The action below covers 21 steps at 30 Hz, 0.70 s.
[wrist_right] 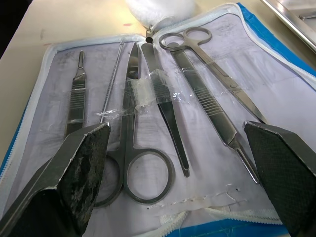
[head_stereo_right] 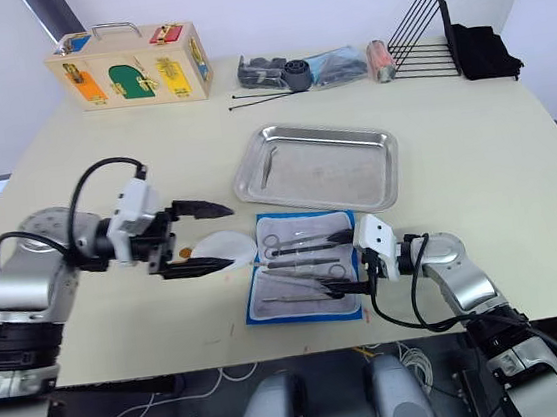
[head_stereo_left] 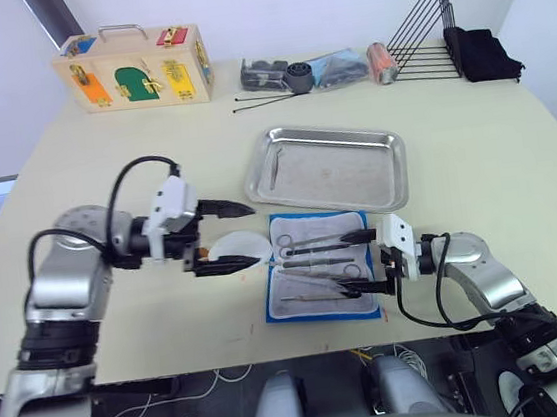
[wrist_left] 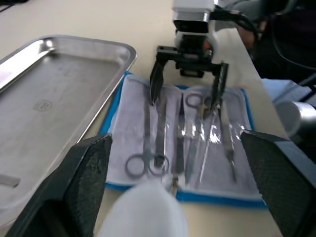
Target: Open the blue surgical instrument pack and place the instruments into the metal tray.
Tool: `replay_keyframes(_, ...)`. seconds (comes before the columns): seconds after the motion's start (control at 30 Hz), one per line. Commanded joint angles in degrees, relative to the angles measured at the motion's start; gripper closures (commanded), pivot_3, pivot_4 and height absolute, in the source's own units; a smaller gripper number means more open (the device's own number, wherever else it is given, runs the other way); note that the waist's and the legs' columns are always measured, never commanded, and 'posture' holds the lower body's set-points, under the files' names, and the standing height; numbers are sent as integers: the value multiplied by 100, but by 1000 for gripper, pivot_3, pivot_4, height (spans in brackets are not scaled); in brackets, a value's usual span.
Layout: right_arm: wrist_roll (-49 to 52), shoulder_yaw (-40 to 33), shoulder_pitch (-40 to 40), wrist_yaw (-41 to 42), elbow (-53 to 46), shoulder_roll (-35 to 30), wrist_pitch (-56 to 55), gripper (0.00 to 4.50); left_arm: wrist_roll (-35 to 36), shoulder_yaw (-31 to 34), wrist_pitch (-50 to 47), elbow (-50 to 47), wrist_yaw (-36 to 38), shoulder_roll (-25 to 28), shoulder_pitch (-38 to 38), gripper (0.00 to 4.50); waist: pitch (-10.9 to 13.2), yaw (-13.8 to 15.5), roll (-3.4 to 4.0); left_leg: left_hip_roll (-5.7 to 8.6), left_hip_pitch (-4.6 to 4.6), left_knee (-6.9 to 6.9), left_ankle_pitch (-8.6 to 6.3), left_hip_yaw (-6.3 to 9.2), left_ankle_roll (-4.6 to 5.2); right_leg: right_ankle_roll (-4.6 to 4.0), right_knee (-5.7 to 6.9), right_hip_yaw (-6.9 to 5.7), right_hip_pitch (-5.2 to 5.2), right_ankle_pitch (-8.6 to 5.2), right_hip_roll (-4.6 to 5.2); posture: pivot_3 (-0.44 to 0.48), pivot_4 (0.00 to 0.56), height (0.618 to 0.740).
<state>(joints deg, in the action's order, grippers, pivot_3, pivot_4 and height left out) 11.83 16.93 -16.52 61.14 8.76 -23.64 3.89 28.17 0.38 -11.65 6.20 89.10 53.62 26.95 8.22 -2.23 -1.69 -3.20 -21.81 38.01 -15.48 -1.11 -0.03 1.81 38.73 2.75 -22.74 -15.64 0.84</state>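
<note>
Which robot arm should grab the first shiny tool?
Probably the right gripper: it hangs open right over the instruments in the opened blue surgical instrument pack. The left gripper sits open beside it.

pale beige table [head_stereo_left: 516,171] carries: metal tray [head_stereo_left: 326,169] at centre; open blue surgical instrument pack [head_stereo_left: 321,276] just in front of tray; white round pouch [head_stereo_left: 239,245] beside pack; wooden latch box [head_stereo_left: 132,69], black wire rack [head_stereo_left: 420,36], black cloth [head_stereo_left: 482,52] along far edge.
</note>
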Motion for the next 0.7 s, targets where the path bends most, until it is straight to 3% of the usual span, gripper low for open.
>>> replay_keyframes(0.03, -330, 302, 316, 28, 492, -93, 301, 0, 510, -152, 417, 196, 340, 570, 191, 35, 1, -1, 0, -1, 0, -2, 0, 0, 0, 0, -1, 1, 0, 0, 0, 0, 150, 740)
replay_keyframes(0.17, -334, 298, 299, 54, 522, -95, 280, 0, 906, -529, 654, 359, 340, 1050, 322, 35, 1, 2, -1, -2, 1, -4, 0, -2, 0, 0, -2, 1, 0, -1, 1, 0, 150, 740)
replay_keyframes(0.33, -338, 296, 276, 66, 540, -95, 271, 0, 1104, -850, 790, 472, 340, 1219, 458, 35, 1, 2, -2, -2, 0, -3, 0, -3, 1, 0, -1, 0, -1, -1, 0, 0, 150, 740)
replay_keyframes(0.47, -342, 299, 279, 54, 537, -88, 276, 0, 928, -792, 670, 335, 281, 866, 430, 35, 1, 5, -2, -2, 1, -3, 0, -5, 1, 0, 0, 1, -1, -1, 0, 0, 150, 740)
replay_keyframes(0.7, -344, 286, 300, 12, 510, -89, 293, 0, 494, -821, 121, -581, -838, -90, 55, 35, 0, 8, -3, -2, -1, -3, 0, -4, 1, 1, 1, 4, -2, 0, -2, 0, 150, 740)
